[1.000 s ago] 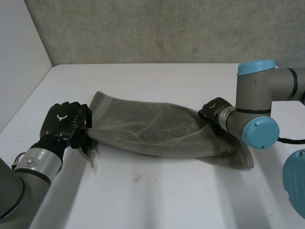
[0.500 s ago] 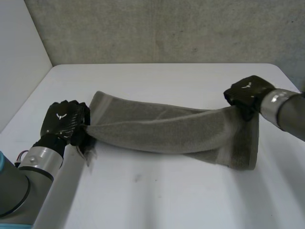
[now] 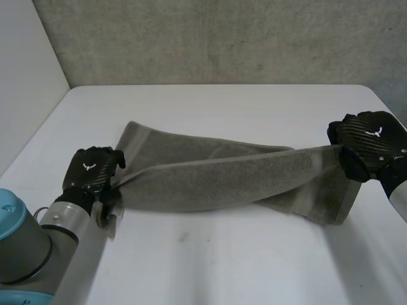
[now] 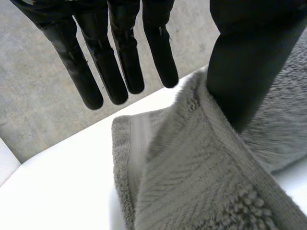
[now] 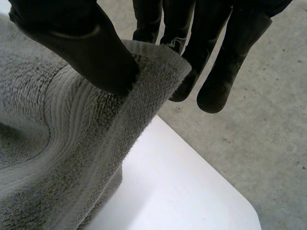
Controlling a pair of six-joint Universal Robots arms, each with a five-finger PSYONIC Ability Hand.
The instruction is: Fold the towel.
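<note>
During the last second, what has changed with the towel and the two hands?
The right hand, pinching a towel corner, swung out to the right side of the table, raising that end and stretching the towel between the hands. The left hand slid slightly nearer, keeping its pinch on the other end. The towel's far left corner stayed in place.

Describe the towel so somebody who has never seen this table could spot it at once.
On the white table, look between the two black hands: the towel stretches across from one to the other. The left hand pinches one end and the right hand the other. It is the only soft, grey, fuzzy thing there.
</note>
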